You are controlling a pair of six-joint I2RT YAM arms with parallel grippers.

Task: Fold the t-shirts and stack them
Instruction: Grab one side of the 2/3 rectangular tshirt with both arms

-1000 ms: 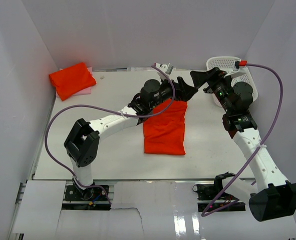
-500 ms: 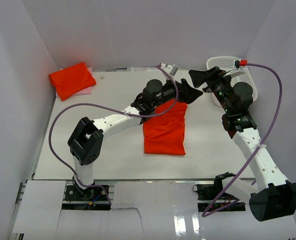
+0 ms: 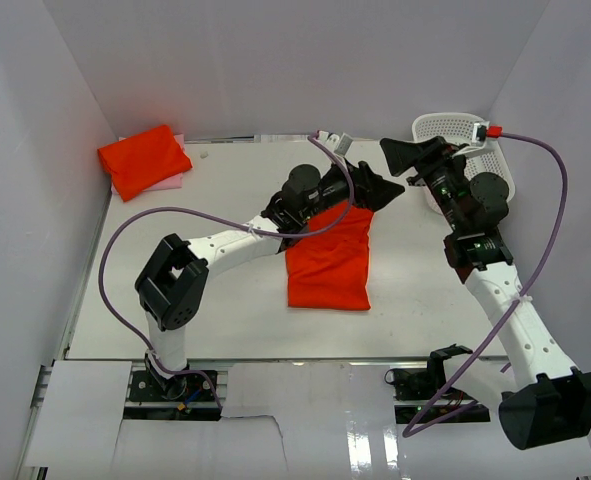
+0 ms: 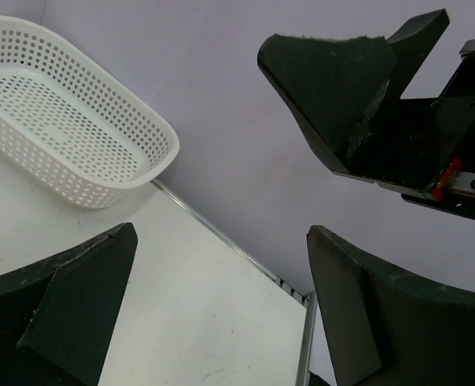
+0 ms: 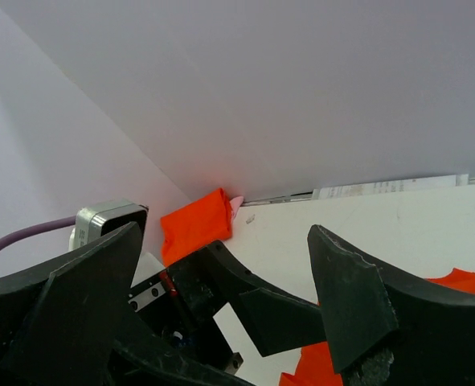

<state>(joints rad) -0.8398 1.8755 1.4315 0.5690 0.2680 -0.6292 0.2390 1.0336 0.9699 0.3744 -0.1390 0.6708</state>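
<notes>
- A folded orange shirt (image 3: 143, 160) sits on a pink shirt (image 3: 175, 181) in the far left corner of the counter (image 3: 225, 300), so that stack looks started.
- The second orange shirt (image 3: 330, 258) lies mid-counter as a long strip. It likely needs another fold before stacking.
- The left end effector (image 3: 387, 186) hovers over that shirt's far end, spread wide and empty.
- The right end effector (image 3: 400, 156), close beside it near the basket (image 3: 470, 135), is also wide open and holds nothing.

On the table (image 3: 215, 300) a folded t-shirt (image 3: 143, 159) lies far left, a second t-shirt (image 3: 329, 258) central, a basket (image 3: 465, 130) far right.
</notes>
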